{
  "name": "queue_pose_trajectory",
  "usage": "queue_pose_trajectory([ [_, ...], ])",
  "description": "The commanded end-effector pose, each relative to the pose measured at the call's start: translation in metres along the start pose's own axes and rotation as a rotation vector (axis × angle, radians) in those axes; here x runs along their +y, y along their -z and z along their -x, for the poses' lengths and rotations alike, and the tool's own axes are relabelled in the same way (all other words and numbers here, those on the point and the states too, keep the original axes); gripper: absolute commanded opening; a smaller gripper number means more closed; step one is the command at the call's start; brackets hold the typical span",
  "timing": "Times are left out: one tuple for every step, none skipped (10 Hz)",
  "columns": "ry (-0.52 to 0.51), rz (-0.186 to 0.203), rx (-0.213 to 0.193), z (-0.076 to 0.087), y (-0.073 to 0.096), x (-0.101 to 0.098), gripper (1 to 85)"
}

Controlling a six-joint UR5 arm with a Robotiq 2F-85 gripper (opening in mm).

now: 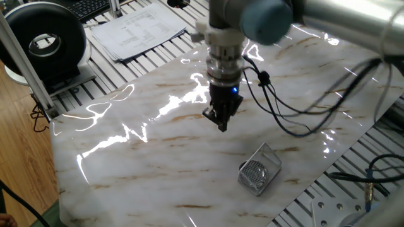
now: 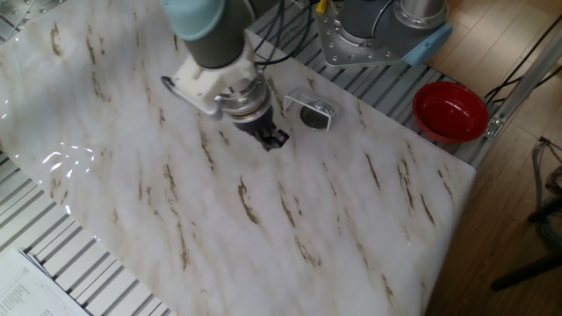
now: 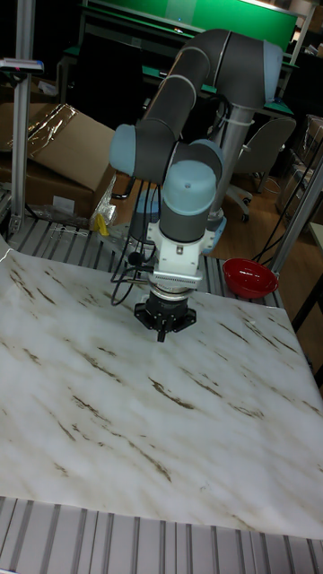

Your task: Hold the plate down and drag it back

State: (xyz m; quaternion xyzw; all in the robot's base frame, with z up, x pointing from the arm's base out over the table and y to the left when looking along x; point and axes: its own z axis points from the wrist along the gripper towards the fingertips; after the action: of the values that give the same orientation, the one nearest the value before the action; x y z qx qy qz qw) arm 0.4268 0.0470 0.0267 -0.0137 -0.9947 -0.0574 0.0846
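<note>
The plate (image 1: 254, 171) is a small round silvery dish on the marble tabletop (image 1: 145, 170), near its right front edge. It lies against a clear rectangular frame; I cannot tell whether it is inside it. In the other fixed view the plate (image 2: 313, 115) shows as a dark oval by the frame (image 2: 300, 99). My gripper (image 1: 222, 123) points down just above the marble, a short way from the plate, fingers shut with nothing between them. It stands left of the plate (image 2: 277, 140). In the tall view the gripper (image 3: 162, 334) shows and the plate is hidden.
A red bowl (image 2: 450, 110) sits off the table's corner, also in the tall view (image 3: 250, 276). Papers (image 1: 139, 28) and a black round device (image 1: 44, 41) lie beyond the far left edge. Black cables (image 1: 297, 107) hang from the wrist. The arm's base (image 2: 378, 31) stands behind the frame.
</note>
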Motion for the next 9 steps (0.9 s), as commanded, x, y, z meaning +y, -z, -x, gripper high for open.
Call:
queue_pose_trajectory([
  [0.004, 0.020, -0.069, -0.007, -0.017, -0.003, 1.3],
  [0.015, -0.005, -0.051, -0.011, -0.017, -0.010, 1.3],
  [0.021, -0.016, -0.042, -0.013, -0.017, -0.013, 1.3],
  [0.032, -0.040, -0.025, -0.018, -0.017, -0.019, 1.3],
  [0.043, -0.050, -0.027, -0.017, -0.017, -0.022, 1.3],
  [0.077, -0.065, -0.053, -0.010, -0.016, -0.025, 1.3],
  [0.109, -0.059, -0.090, 0.000, -0.016, -0.023, 1.3],
  [0.117, -0.072, -0.102, 0.003, -0.015, -0.026, 1.3],
  [0.087, -0.059, -0.059, -0.008, -0.016, -0.023, 1.3],
])
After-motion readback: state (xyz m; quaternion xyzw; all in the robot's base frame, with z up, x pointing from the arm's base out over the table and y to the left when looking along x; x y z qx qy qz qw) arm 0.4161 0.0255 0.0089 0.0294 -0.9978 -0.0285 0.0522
